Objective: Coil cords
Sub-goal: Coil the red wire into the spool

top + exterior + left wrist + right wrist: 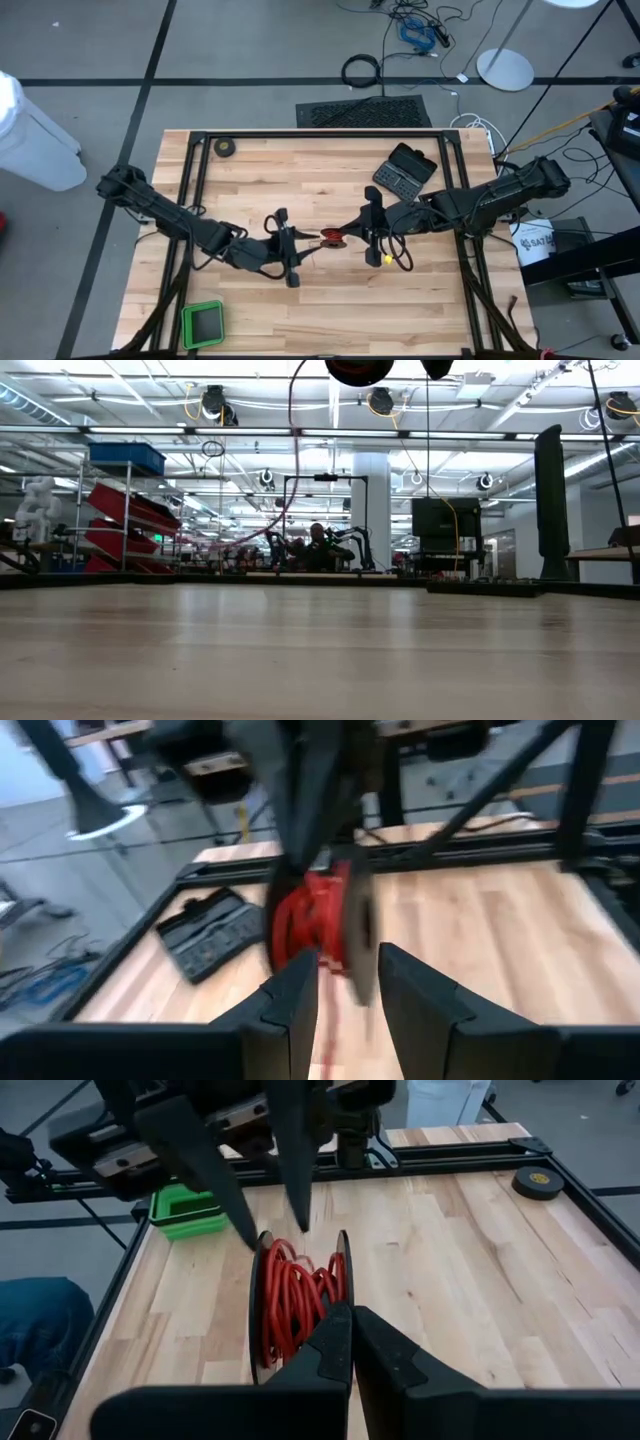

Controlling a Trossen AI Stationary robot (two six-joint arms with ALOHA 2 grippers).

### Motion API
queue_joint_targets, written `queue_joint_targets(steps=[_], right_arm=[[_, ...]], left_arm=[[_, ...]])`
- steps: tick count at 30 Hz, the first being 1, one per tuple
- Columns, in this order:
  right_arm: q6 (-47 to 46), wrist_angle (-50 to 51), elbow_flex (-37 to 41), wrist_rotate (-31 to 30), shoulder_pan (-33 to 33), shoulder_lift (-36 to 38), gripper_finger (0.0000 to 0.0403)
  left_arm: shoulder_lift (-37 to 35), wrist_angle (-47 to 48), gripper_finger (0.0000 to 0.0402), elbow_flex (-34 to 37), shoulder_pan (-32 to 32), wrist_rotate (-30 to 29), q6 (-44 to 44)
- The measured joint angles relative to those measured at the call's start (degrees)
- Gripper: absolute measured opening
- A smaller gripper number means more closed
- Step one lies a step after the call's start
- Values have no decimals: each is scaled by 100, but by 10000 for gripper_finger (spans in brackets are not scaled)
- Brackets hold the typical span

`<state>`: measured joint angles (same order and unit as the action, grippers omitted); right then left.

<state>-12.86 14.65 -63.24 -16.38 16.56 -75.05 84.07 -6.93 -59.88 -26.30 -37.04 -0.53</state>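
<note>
Right pincer [350, 1342] clamped narrow on the reel [300, 1305] rim, mid-air over the tabletop [330, 310] centre; left pincer [345, 985] part-open at the red wire [290, 1310]. Risk: slack loops slipping off, reel twisting in that thin grip.

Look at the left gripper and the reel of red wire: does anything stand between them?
Nothing visible does. The left gripper faces the reel directly, with only bare table below the gap. The right gripper already holds the reel from the opposite side.
</note>
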Motion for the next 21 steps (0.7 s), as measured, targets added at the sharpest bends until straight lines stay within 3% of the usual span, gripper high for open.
queue_joint_targets(steps=[21], right_arm=[[74, -229, 0, 0, -2, -2, 0]], left_arm=[[199, -381, 114, 40, 141, 142, 430]])
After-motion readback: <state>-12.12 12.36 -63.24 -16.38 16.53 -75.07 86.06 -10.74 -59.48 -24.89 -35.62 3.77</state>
